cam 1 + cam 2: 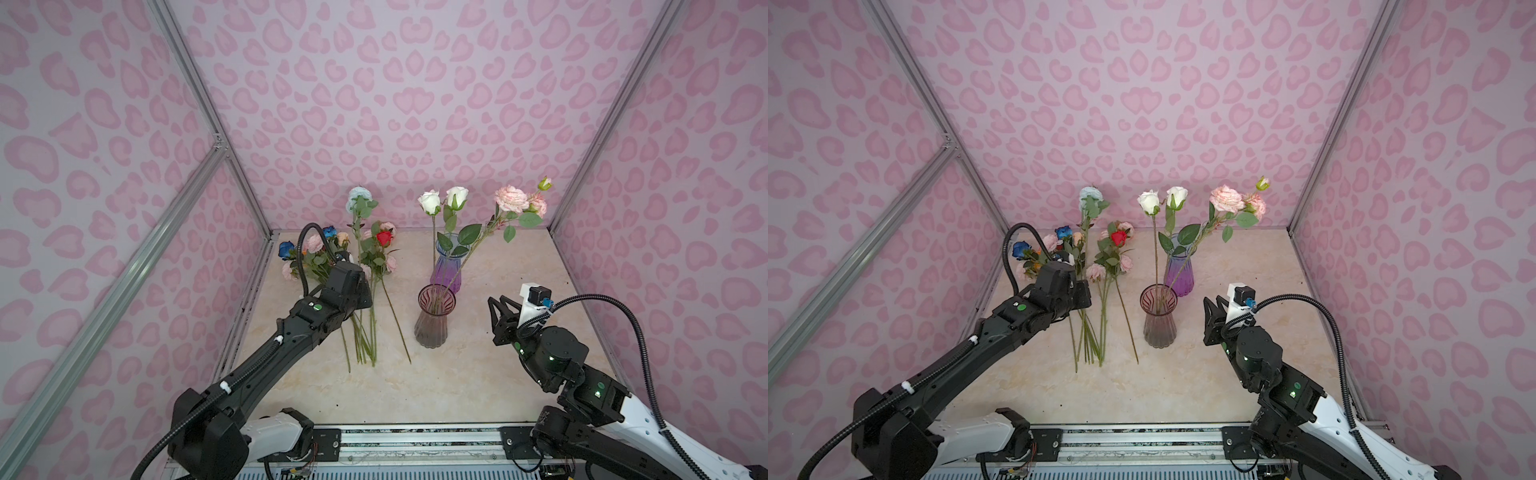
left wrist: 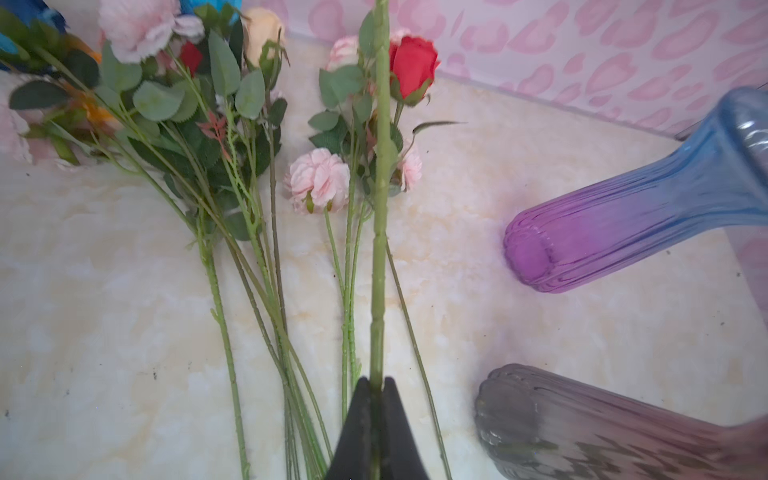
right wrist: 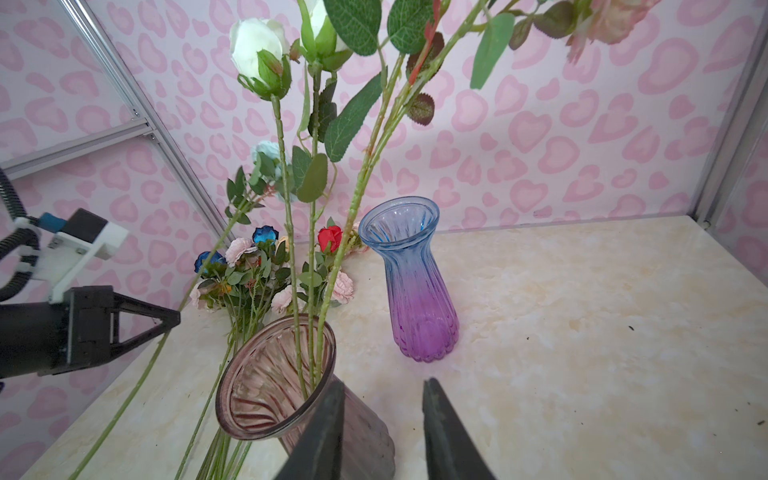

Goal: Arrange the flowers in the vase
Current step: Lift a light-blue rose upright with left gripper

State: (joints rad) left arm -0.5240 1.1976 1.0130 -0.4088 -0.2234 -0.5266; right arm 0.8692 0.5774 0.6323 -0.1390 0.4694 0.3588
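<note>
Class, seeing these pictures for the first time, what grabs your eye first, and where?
White roses and pink blooms stand tall in the smoky vase mid-table. At back left lies a pile of flowers, where the left gripper pinches the stem of a pale blue flower.

The table top (image 1: pixel 478 374) looks like smooth cream stone with a soft shine. The smoky vase (image 1: pixel 434 328) and the blue and purple vase (image 1: pixel 446 274) are see-through glass, shiny, with ridges running up and down. The flowers (image 2: pixel 320 185) have soft, cloth-like petals and leaves that are not shiny. The green stem (image 2: pixel 379 270) looks like plastic, a bit waxy, with little bumps. The left gripper (image 2: pixel 376 382) and the right gripper (image 3: pixel 384 382) are dull black plastic. The frame bars (image 1: pixel 112 299) are silver metal with grooves. The walls (image 1: pixel 415 104) are flat and matt.
</note>
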